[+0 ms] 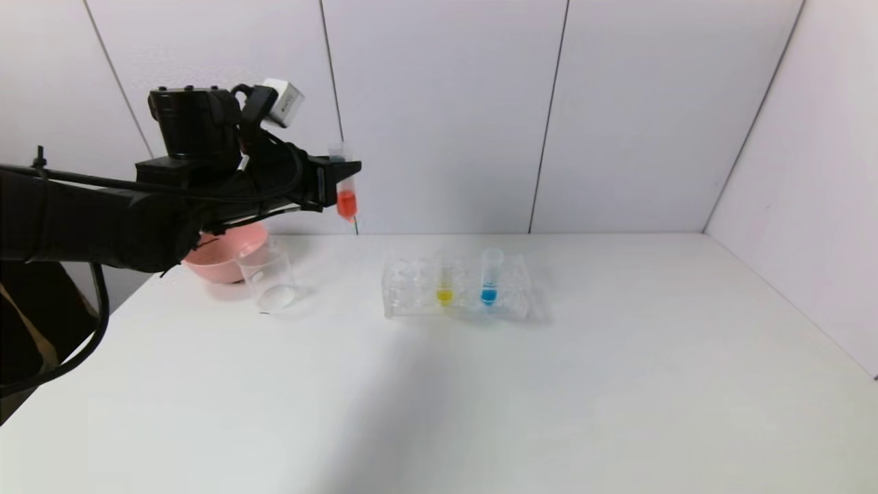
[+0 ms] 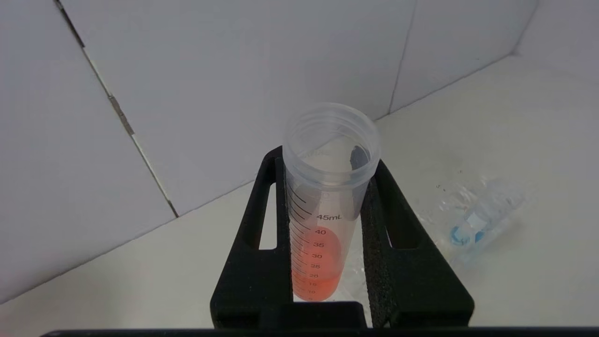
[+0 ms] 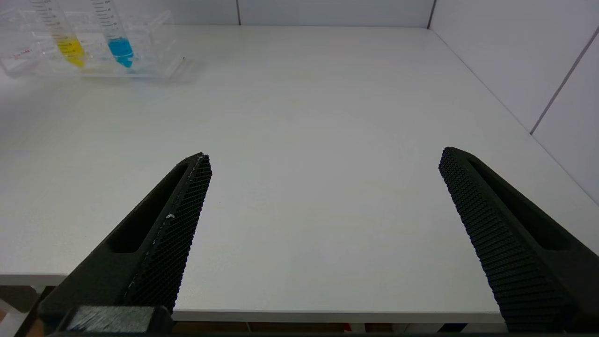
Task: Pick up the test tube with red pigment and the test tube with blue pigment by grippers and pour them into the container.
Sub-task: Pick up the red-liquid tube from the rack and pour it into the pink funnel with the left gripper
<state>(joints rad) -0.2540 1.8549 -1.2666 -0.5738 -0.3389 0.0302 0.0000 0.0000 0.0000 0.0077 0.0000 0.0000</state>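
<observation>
My left gripper (image 1: 341,180) is shut on the test tube with red pigment (image 1: 346,195) and holds it upright, high above the table, to the right of and above the clear glass container (image 1: 267,276). In the left wrist view the tube (image 2: 323,210) sits between my two black fingers (image 2: 259,243), mouth toward the camera, red liquid at its bottom. The test tube with blue pigment (image 1: 490,278) stands in the clear rack (image 1: 411,291); it also shows in the right wrist view (image 3: 117,37). My right gripper (image 3: 323,161) is open and empty over the table's front edge, out of the head view.
A yellow-liquid tube (image 1: 444,285) stands in the rack left of the blue one. A pink bowl (image 1: 223,255) sits behind the container at the far left. White wall panels close the back and right sides.
</observation>
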